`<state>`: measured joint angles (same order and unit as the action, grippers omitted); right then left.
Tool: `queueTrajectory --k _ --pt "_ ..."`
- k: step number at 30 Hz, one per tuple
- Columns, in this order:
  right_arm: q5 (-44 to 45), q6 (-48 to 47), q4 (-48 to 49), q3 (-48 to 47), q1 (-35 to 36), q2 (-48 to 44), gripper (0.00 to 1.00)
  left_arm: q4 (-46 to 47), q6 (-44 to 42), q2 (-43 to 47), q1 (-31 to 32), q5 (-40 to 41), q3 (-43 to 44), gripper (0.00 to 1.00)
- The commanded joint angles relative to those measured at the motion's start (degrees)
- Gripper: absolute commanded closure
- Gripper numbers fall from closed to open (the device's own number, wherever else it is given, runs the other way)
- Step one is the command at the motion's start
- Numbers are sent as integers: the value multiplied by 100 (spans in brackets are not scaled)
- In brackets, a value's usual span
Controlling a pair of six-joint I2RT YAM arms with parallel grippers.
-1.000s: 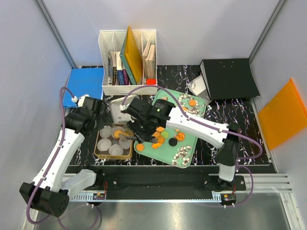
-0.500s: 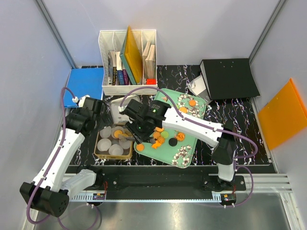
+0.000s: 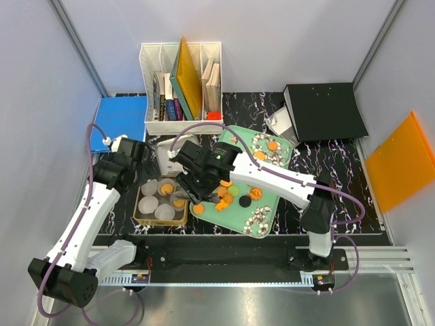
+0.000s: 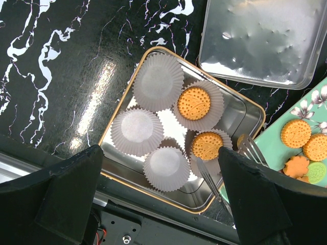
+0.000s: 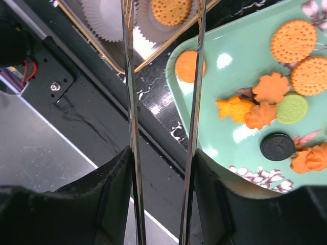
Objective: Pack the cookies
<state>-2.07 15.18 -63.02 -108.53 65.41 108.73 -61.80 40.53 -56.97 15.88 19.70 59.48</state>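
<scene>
Cookies [image 3: 224, 197] lie on the mint-green tray [image 3: 268, 204], mostly orange, with a black one and a green one [image 5: 292, 107]. A gold-rimmed tin [image 4: 122, 115] holds several white paper cups; two of them hold a round orange cookie [image 4: 194, 103] [image 4: 206, 145]. My right gripper [image 5: 163, 163] holds metal tongs [image 5: 196, 102]. The tong blades stand apart over the tin's near corner, with nothing between them. The left gripper [image 4: 158, 199] hangs open above the tin's edge and holds nothing.
The tin's silver lid [image 4: 260, 41] lies behind the tin. At the back stand a white file organiser with books [image 3: 181, 88], a blue folder [image 3: 122, 115] and a black binder [image 3: 323, 109]. An orange folder [image 3: 401, 159] leans at the right.
The right arm has moved the tongs only slightly. The tong blades have spread, and an orange cookie now lies in a paper cup. The left arm has not moved.
</scene>
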Motion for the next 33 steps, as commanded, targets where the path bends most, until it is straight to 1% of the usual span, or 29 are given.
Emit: queueTrajectory --k 1,4,5,7,8,9,11,12,16,20,26,33 --pt "469 -68 10 -204 42 -229 46 168 -63 55 -24 -2 19 1" --pt "935 64 -52 -116 -54 -571 46 160 -63 37 -32 7 37 1" --pt "1014 125 -78 24 -124 -816 46 177 -63 37 -32 -10 46 1" --pt "1155 266 -131 400 -484 -1089 47 203 -63 -16 -32 -37 46 1" --pt "1208 310 -149 568 -650 -1369 47 221 -63 -25 -41 -98 54 1" --pt "1261 371 -175 726 -1061 -1502 48 247 -63 -42 -32 -124 55 1" --pt "1314 389 -175 1184 -1459 -1827 48 318 -81 -112 -32 -238 63 1" --pt "1366 372 -184 1298 -1870 -1898 48 326 -89 -147 -32 -274 81 1" --pt "1490 258 -184 1624 -2583 -2005 48 344 -142 -314 -24 -388 169 1" --pt "1455 179 -79 1826 -2814 -1829 49 344 -177 -402 -23 -476 178 1" --pt "1297 178 395 2117 -3138 -1618 50 335 -186 -438 20 -520 134 1" --pt "840 222 545 2231 -3210 -1442 50 353 -169 -464 56 -520 116 1"
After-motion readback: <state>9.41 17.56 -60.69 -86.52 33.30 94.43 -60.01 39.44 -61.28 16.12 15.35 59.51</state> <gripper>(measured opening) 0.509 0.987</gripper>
